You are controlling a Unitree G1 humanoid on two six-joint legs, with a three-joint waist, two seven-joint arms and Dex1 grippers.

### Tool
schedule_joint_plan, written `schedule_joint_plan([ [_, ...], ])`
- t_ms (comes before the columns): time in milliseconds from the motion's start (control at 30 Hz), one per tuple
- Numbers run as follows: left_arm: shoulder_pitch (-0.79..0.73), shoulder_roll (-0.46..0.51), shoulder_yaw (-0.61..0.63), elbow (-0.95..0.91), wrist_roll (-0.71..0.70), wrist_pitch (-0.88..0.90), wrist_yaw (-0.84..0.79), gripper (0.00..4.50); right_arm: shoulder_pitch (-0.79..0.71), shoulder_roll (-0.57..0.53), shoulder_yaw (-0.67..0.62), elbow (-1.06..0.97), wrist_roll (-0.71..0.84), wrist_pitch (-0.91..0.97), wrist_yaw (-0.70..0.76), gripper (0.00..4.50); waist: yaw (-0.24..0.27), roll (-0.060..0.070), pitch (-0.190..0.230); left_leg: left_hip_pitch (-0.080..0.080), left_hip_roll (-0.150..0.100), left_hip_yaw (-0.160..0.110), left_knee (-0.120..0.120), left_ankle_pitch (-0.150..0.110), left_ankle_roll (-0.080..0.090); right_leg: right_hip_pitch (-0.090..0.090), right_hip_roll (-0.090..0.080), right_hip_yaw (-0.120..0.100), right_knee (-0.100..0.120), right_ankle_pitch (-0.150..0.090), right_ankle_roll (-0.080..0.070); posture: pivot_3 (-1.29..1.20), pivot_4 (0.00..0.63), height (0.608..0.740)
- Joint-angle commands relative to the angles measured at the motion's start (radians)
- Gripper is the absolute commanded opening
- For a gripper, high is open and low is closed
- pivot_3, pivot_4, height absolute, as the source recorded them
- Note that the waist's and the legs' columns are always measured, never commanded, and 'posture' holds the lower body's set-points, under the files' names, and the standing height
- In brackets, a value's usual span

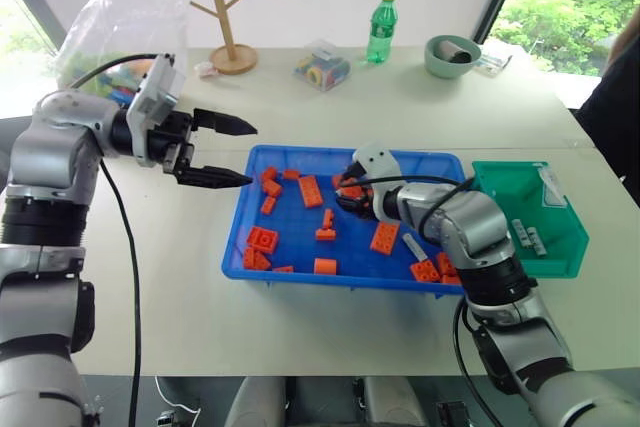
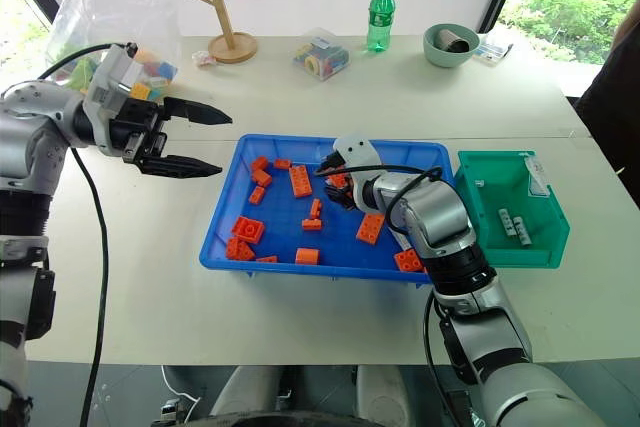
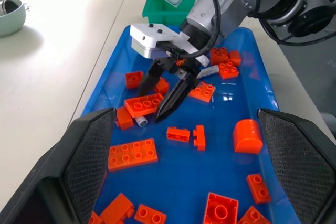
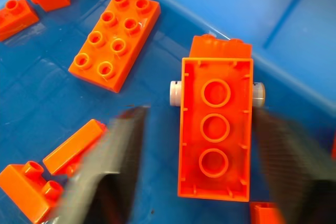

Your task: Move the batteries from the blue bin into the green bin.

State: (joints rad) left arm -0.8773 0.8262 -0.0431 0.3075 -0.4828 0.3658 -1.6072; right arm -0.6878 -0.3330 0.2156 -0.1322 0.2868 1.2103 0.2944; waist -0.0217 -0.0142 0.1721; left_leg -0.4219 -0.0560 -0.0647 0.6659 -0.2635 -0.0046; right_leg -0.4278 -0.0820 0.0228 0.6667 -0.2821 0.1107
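Right now, working across from my left:

Left gripper (image 1: 232, 151): I have it parked in the air just beside the blue bin's far-left corner, fingers spread wide and holding nothing. Risk from it is low while it keeps clear of the tray.

Blue bin (image 1: 300, 275): orange toy bricks lie scattered all over the floor, so one battery left in here is crowded by them.

Battery under the brick (image 4: 175, 92): in the right wrist view its two pale ends poke out either side of an upturned orange brick (image 4: 215, 131) that lies across it. This is the hard one, I think.

Right gripper (image 3: 167, 87): I have it low inside the bin over that cluster, fingers part-way apart with the upturned brick between them, not yet gripped. If I close now I judge I would pinch the brick, not the battery, or nudge the battery so it rolls under more bricks.

Loose battery (image 1: 414, 247): lies in the open toward the bin's right end, close by the forearm; an arm sweep could knock it.

Green bin (image 1: 561, 257): stands touching the blue bin's right side with what look like two batteries (image 1: 527, 235) already in it; carrying a brick over would spoil the sort.
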Motion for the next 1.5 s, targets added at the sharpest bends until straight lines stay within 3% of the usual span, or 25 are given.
schedule_joint_plan([
  [33,-0.016,0.015,0.036,-0.019,-0.003,-0.001,0.004,4.50,-0.004,-0.007,-0.024,-0.025,-0.010,-0.016,0.006,1.81,0.000,0.000,0.000,0.000,0.000,0.000,0.000,0.000,0.000,0.000,0.000,0.000,0.000,0.000,0.000,0.00,0.150,0.727],
  [200,-0.023,0.009,0.034,-0.010,0.000,-0.006,0.005,4.50,-0.032,-0.010,-0.031,-0.052,-0.011,-0.009,0.014,1.81,-0.002,0.000,0.000,0.000,0.000,0.000,0.000,0.000,0.000,0.000,0.000,0.000,0.000,0.000,0.000,0.00,0.150,0.727],
  [333,-0.021,0.006,0.033,-0.010,0.002,-0.010,0.005,4.50,-0.092,0.051,-0.032,-0.160,0.072,0.020,0.070,1.81,-0.009,0.000,0.000,0.000,0.000,0.000,0.000,0.000,0.000,-0.001,0.000,0.000,0.001,0.000,0.000,0.00,0.150,0.727],
  [500,-0.027,0.002,0.032,-0.004,0.007,-0.013,0.004,4.50,-0.086,0.100,0.048,-0.158,0.103,0.045,0.110,1.81,-0.022,0.000,0.000,0.001,0.000,-0.001,0.000,0.000,0.000,0.000,0.000,0.000,0.001,0.000,0.000,0.00,0.150,0.727],
  [600,-0.028,0.000,0.032,-0.003,0.011,-0.015,0.003,4.50,-0.085,0.122,0.088,-0.105,0.095,0.026,0.126,2.73,-0.022,0.000,0.000,0.001,0.000,0.000,0.000,0.000,0.000,0.000,0.000,0.000,0.002,0.000,0.000,0.00,0.150,0.727],
  [700,-0.028,0.002,0.034,-0.006,0.013,-0.015,0.003,4.50,-0.104,0.115,0.109,-0.059,0.068,-0.014,0.137,4.19,-0.022,0.000,0.000,0.001,0.000,0.000,0.000,0.000,-0.001,0.000,0.000,0.000,0.002,0.000,0.000,0.00,0.150,0.727],
  [833,-0.028,0.004,0.035,-0.009,0.014,-0.015,0.006,4.50,-0.129,0.002,0.104,-0.058,0.059,-0.101,0.235,4.19,-0.020,0.000,0.000,0.001,0.000,-0.001,0.000,0.001,-0.001,0.000,0.000,0.000,0.002,0.000,0.000,0.00,0.150,0.727],
  [967,-0.029,0.001,0.036,0.000,0.016,-0.022,0.005,4.50,-0.147,-0.206,0.127,0.004,0.030,-0.310,0.466,4.19,-0.020,0.000,0.000,0.001,-0.001,0.000,0.000,0.001,-0.001,0.000,0.000,0.000,0.002,0.000,0.000,0.00,0.150,0.727],
  [1067,-0.032,-0.004,0.035,0.005,0.018,-0.029,0.007,4.50,-0.159,-0.286,0.165,0.100,-0.018,-0.492,0.615,4.19,-0.022,0.000,0.000,0.001,0.000,0.000,0.000,0.000,-0.001,0.000,0.000,0.000,0.002,0.000,0.000,0.00,0.150,0.727],
  [1200,-0.037,-0.009,0.033,0.005,0.018,-0.030,0.010,4.50,-0.190,-0.285,0.188,0.237,-0.074,-0.646,0.720,4.19,-0.033,0.000,0.000,0.002,0.001,0.001,0.000,0.000,-0.001,0.000,0.002,0.000,0.003,0.000,0.000,0.00,0.150,0.727],
  [1500,-0.026,0.015,0.043,-0.013,0.012,-0.024,0.007,4.50,-0.289,-0.159,0.224,0.609,-0.234,-0.931,0.787,4.19,-0.039,0.000,0.000,0.003,0.001,0.001,0.000,0.001,-0.001,0.000,0.001,0.001,0.003,0.000,0.000,0.00,0.150,0.727],
])
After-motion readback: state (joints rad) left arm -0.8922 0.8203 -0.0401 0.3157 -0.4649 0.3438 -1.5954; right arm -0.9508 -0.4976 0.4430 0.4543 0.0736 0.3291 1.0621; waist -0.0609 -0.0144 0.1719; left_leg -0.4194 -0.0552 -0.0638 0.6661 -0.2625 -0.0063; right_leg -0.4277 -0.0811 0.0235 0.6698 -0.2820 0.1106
